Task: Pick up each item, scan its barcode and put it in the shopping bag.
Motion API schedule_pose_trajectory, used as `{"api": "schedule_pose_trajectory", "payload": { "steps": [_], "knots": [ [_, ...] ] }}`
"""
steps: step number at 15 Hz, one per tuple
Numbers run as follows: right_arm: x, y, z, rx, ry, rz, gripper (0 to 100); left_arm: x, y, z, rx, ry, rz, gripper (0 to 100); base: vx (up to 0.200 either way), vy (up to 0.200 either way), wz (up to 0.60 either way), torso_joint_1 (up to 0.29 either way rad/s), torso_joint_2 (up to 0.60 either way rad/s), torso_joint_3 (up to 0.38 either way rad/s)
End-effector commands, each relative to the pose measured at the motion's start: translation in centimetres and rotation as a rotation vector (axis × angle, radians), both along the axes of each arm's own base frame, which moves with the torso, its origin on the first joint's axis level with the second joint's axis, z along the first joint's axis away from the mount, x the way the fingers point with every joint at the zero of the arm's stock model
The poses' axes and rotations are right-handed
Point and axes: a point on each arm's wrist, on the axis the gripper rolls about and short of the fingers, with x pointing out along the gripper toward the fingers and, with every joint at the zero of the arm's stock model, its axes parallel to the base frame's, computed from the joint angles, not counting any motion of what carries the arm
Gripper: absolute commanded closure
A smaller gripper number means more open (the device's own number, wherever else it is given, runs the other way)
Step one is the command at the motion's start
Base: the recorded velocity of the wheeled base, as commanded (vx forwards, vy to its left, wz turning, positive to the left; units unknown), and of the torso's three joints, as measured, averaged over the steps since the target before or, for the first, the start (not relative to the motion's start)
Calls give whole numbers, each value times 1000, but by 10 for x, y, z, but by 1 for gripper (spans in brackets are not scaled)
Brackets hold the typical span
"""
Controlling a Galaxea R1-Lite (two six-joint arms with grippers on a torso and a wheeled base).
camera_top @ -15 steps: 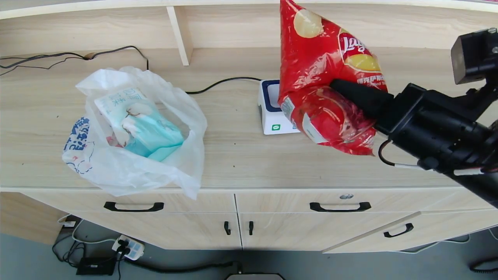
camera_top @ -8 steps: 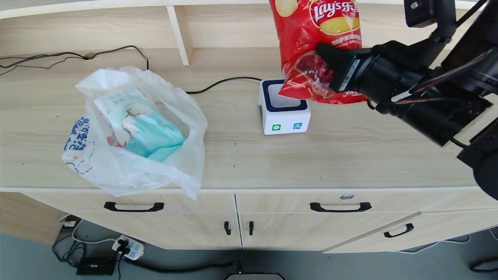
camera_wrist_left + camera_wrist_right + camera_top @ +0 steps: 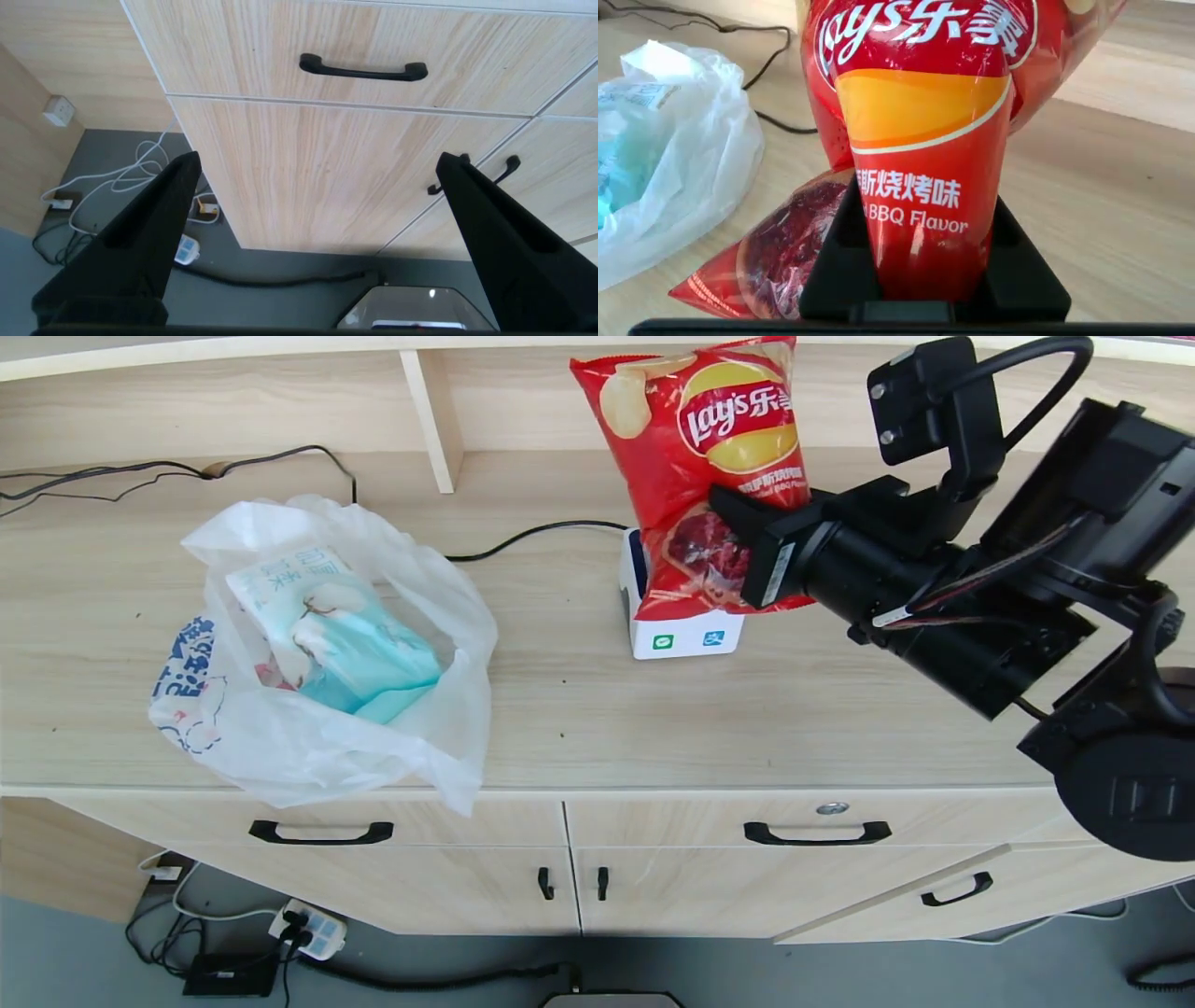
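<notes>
Chips bag (image 3: 695,439) stands upright in the air just over the white scanner box (image 3: 686,637) on the counter (image 3: 794,709). The right gripper (image 3: 742,549) pinches its lower part. The shopping bag (image 3: 280,747) lies well to the left, and the left gripper (image 3: 318,163) is spread wide by the drawers (image 3: 234,47).

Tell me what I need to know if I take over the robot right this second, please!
Right gripper: fingers shut on the red chip bag, held upright over the white scanner on the counter.
Left gripper: open, empty, low in front of the cabinet drawers.
Done: a blue-green pack lies in the shopping bag, to the scanner's left.
Left: I cannot tell whether the chips have scanned; after that, they go into the shopping bag.
</notes>
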Motion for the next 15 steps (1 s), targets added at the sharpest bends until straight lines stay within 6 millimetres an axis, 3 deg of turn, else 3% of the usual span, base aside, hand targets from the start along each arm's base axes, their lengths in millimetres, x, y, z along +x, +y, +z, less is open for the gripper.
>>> {"api": "schedule_pose_trajectory", "payload": {
  "steps": [1,4,7,10,12,15],
  "knots": [
    [-5,0,3,10,-1,12,100,0,0,0,-3,3,0,0,0,0,0,0,0,0],
    [-8,1,-2,-13,7,20,100,0,0,0,-2,5,1,0,0,0,0,0,0,0],
    [-16,9,0,22,18,60,100,0,0,0,-2,6,1,0,0,0,600,2,4,2],
    [-19,7,15,60,-12,66,100,0,0,-1,-2,8,1,0,0,0,600,4,2,-2],
    [-22,19,25,84,-33,100,100,0,0,-1,-2,8,1,0,0,0,600,2,5,0],
    [-18,23,18,82,-5,100,100,0,0,0,-2,6,1,0,0,0,600,1,5,-1]
  ]
}}
